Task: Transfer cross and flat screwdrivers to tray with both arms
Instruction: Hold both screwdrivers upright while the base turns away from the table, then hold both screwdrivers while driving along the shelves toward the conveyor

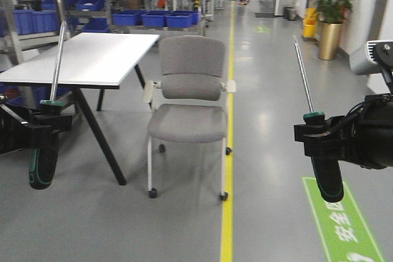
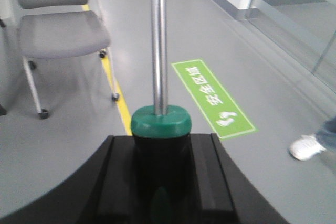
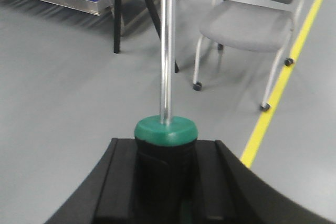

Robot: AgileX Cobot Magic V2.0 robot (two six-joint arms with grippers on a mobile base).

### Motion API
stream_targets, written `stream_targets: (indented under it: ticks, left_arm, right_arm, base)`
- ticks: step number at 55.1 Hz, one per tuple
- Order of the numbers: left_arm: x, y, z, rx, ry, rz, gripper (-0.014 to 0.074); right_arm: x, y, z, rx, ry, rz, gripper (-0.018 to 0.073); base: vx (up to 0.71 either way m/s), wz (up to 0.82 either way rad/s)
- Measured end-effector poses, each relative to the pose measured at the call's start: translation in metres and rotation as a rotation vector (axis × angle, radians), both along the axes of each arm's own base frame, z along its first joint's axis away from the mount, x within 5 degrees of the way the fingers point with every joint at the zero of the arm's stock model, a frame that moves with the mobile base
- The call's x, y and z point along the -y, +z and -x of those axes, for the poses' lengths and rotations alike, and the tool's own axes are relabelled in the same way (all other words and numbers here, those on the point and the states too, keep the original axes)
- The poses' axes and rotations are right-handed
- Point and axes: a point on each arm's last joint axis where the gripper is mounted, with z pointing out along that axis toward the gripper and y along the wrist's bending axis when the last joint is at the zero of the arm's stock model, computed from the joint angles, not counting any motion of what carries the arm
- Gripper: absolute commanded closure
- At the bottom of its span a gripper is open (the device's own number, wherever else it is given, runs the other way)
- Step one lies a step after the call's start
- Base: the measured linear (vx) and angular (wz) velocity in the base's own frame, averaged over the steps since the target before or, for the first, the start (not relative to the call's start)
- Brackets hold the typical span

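On my front feed the left gripper (image 1: pixel 52 121) reaches in from the left edge with its jaws clamped on the left screwdriver (image 1: pixel 43 164). They grip just under the green collar, so the black handle hangs below and the silver shaft stands nearly upright, its tip leaning slightly toward the middle. The right gripper (image 1: pixel 316 132) mirrors it from the right edge, jaws tight on the right screwdriver (image 1: pixel 328 182), handle down and shaft up, also leaning a little inward. Both tools are held in the air, well apart from each other, above the grey floor. In the left wrist view I see the black fingers (image 2: pixel 118 177) pressed against both sides of the handle, with the green collar just above them and the shaft running out of the top of the view. The right wrist view shows the same hold, fingers (image 3: pixel 121 182) snug on each side of the handle. Between the two arms, further off, stands a grey chair (image 1: pixel 187 121) beside a white table (image 1: pixel 92 59). A yellow floor line (image 1: pixel 228 182) runs past the chair, a green floor sign (image 1: pixel 341 225) lies below the right arm, and blue crates (image 1: pixel 159 18) sit on racks behind.
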Motion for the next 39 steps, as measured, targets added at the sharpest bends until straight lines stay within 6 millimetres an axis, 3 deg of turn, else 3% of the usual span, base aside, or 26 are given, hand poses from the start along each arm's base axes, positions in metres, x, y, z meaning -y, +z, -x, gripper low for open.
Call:
stream_targets:
  ticks: [39]
  left_arm:
    - [0.0000, -0.0001, 0.0000, -0.001, -0.001, 0.000, 0.0596]
  right_arm:
    - [0.0000, -0.0001, 0.0000, -0.001, 0.000, 0.001, 0.0567]
  base:
    - [0.53, 0.61]
